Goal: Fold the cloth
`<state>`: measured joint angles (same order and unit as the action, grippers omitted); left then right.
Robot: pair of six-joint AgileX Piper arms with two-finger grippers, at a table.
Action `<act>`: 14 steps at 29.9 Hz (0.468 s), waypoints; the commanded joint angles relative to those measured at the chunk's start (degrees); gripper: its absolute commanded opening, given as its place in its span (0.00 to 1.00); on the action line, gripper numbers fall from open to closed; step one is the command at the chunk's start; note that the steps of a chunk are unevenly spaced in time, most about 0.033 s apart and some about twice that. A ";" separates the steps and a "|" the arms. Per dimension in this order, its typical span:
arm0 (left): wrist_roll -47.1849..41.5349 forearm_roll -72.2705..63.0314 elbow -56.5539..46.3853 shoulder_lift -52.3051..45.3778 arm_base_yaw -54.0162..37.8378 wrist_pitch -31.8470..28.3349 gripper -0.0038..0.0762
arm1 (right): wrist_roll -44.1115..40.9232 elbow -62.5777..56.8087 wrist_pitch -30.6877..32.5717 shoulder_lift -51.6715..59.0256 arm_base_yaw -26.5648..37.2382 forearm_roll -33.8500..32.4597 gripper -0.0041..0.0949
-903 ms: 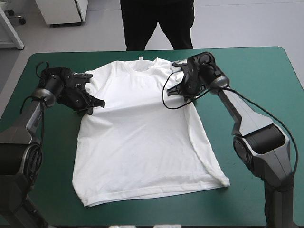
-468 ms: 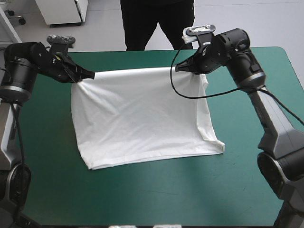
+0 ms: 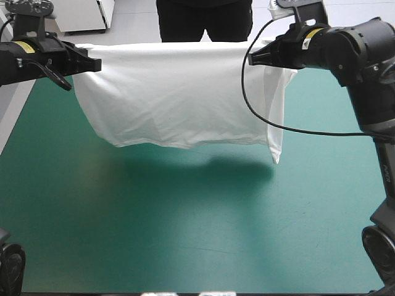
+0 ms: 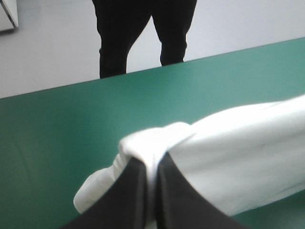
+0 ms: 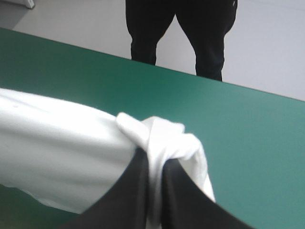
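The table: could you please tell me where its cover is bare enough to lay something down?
The whole teal-green cover shows bare, from the near edge to under the hanging T-shirt. Crowded only above the far half, where the left gripper and right gripper stretch the T-shirt between them.

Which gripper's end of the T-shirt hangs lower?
The right gripper's: there the T-shirt drops to a point; by the left gripper its hem ends higher.

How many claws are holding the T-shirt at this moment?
2. The left claw is shut on one upper corner of the T-shirt; the right claw is shut on the other. The T-shirt hangs spread between them, above the table.
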<state>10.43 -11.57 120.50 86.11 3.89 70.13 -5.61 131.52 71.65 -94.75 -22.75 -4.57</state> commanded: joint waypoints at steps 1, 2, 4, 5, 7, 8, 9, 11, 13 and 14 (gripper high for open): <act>-0.04 0.39 1.70 -3.76 -0.01 -5.62 0.04 | 0.75 3.43 -1.39 3.38 0.43 -2.78 0.02; -0.04 0.39 1.70 -4.03 -0.01 -5.74 0.04 | 0.75 3.64 -1.39 3.38 0.43 -2.78 0.02; -0.04 0.39 1.70 -4.03 -0.01 -5.96 0.04 | 0.75 3.70 -1.48 3.38 0.43 -3.45 0.02; -0.04 0.39 1.70 -4.03 -0.01 -6.12 0.04 | 0.75 3.70 -1.51 3.38 0.43 -3.55 0.02; -0.04 0.39 1.70 -3.31 -0.01 -7.18 0.04 | 0.75 3.48 -2.46 2.83 0.43 -4.77 0.02; -0.04 0.39 1.58 -2.94 -0.01 -8.35 0.04 | 0.75 3.48 -3.51 2.43 0.43 -5.75 0.02; -0.04 0.39 1.58 -2.19 -0.01 -9.92 0.04 | 0.62 3.48 -5.02 1.83 0.43 -7.50 0.02; -0.04 0.39 1.58 -0.78 -0.01 -14.39 0.04 | -0.84 3.48 -9.51 0.42 0.43 -11.23 0.02; 0.17 0.39 1.58 0.82 -0.01 -19.35 0.04 | -3.88 3.48 -14.57 -1.17 0.43 -16.21 0.02; 0.70 0.39 1.58 1.78 -0.01 -22.33 0.04 | -5.40 3.48 -17.64 -2.08 0.46 -18.49 0.02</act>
<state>10.55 -12.86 120.68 87.59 4.00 59.86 -7.73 133.60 64.39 -96.95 -22.75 -12.88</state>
